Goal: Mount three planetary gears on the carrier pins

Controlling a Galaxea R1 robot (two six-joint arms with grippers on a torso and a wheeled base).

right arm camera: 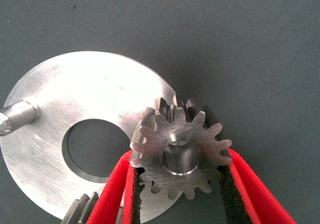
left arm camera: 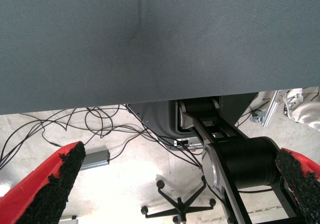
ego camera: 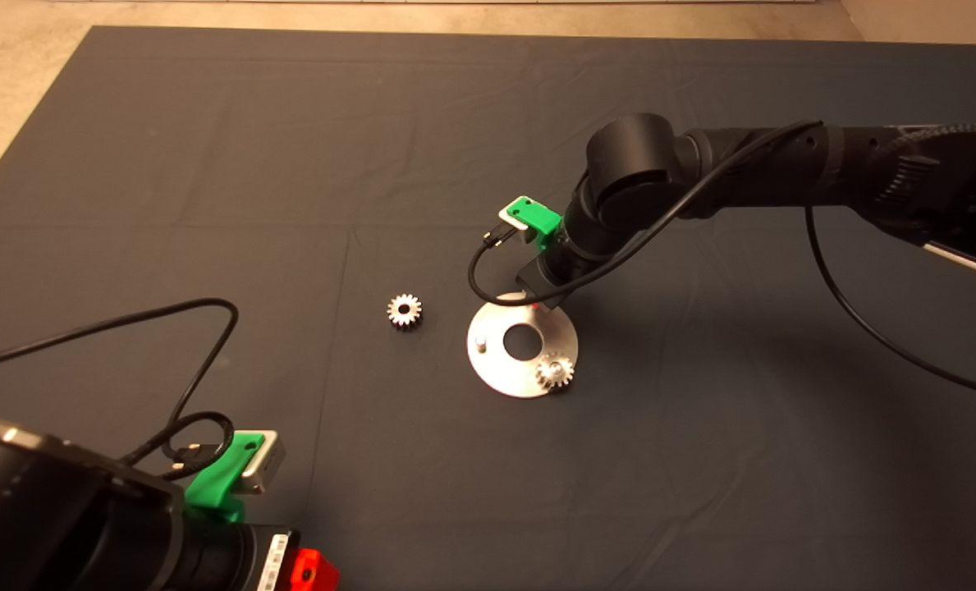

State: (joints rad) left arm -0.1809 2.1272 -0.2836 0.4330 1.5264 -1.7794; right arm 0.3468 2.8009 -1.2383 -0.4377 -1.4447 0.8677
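Three gears: one (ego camera: 405, 311) loose, one (ego camera: 555, 371) installed, one (right arm camera: 181, 153) clamped in right end effector (right arm camera: 181, 194)

Two black tubular arms with rounded joints, trailing looped black cables. Green brackets carrying silvery camera boxes at each wrist. Left gripper (left arm camera: 182, 184) and right gripper (right arm camera: 177, 199): red fingers, rough black pads. White label near left wrist.

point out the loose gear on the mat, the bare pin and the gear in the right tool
loose gear (ego camera: 405, 311), head view, centre bore
bare pin (right arm camera: 19, 115), right wrist view, its side
held gear (right arm camera: 180, 156), right wrist view, hub face
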